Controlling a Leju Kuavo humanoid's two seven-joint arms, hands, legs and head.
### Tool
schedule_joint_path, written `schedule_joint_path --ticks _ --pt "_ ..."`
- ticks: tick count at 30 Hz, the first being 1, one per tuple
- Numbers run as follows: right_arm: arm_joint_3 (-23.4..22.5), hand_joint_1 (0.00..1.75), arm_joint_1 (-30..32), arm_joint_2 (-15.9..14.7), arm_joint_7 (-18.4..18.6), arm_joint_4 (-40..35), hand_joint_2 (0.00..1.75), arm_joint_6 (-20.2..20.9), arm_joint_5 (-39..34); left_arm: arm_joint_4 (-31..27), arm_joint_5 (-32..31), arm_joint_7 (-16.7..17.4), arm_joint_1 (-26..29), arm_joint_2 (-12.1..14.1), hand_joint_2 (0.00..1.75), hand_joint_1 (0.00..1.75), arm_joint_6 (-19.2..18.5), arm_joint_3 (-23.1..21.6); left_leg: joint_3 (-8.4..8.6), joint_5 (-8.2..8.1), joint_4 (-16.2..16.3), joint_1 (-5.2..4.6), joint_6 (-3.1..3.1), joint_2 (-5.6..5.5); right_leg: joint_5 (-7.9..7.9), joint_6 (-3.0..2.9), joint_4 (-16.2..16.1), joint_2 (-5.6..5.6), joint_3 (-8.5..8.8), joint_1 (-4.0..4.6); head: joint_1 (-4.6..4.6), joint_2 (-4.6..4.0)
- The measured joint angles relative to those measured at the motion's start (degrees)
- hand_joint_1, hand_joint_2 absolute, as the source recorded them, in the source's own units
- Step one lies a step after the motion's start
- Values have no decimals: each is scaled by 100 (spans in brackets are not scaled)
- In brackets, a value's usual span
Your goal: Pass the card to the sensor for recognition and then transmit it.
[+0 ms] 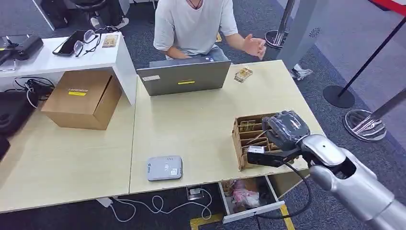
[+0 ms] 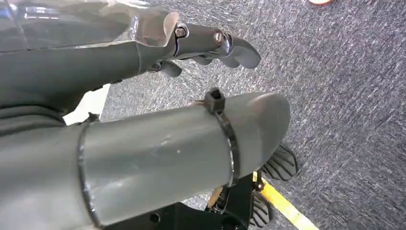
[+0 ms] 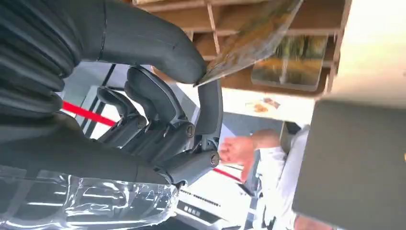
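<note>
My right hand point(image 1: 282, 132) hangs over the slotted cardboard card holder point(image 1: 238, 143) at the table's right side. In the right wrist view its thumb and a finger pinch the corner of a card point(image 3: 253, 40), which sits tilted at the holder's slots point(image 3: 335, 28). Another card point(image 3: 287, 67) stands in a slot behind it. The grey card sensor point(image 1: 164, 167) lies flat near the table's front edge, well to the left of the holder. My left hand point(image 2: 95, 57) hangs beside my body over the carpet, fingers loosely apart and holding nothing.
A person point(image 1: 194, 21) sits behind a grey laptop point(image 1: 184, 76) at the far edge, one hand point(image 1: 253, 46) raised. A loose card point(image 1: 243, 74) lies right of the laptop. A cardboard box point(image 1: 84, 98) stands at the left. An open drawer point(image 1: 246, 196) juts out below the table.
</note>
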Motion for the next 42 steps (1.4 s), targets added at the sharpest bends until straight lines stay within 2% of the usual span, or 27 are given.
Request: schedule_joint_path --ticks 16,19,24,31,34,37,42 --pt "-166 175 -667 22 -101 -181 175 -118 120 0 -44 -50 1 -2 0 0 -79 0 -2 0 0 0 0 0 0 0 1 -1 0 0 0 0" --pt "-197 175 -926 37 -190 -159 175 -258 50 0 -103 -72 2 0 0 0 -122 0 -3 0 0 0 0 0 0 0 2 -1 -1 -1 -2 0" --pt "-236 175 -1393 314 -352 87 175 -827 22 0 -199 -101 -6 -4 0 0 -122 0 0 1 0 4 -1 1 0 -1 2 1 0 0 2 0" --pt "-304 175 -1581 969 -487 728 175 -2350 160 0 -385 -81 -45 -13 0 0 -57 0 2 4 0 5 -4 1 0 -1 4 2 0 1 -2 0" --pt "-389 175 -1580 1245 -461 1005 175 -2856 358 0 -433 -44 -92 -22 0 0 11 0 1 5 0 5 -2 0 0 -1 4 1 0 1 0 0" --pt "-435 175 -1583 1482 -354 1270 175 -3086 606 0 -470 -35 -130 -28 0 0 66 0 1 5 0 5 -2 1 0 -1 4 2 0 1 0 0" --pt "-463 175 -1610 1742 -282 1742 175 -3130 791 0 -474 -13 -198 -61 0 0 208 0 1 5 0 3 -2 -3 1 -1 4 -1 0 1 -2 0"
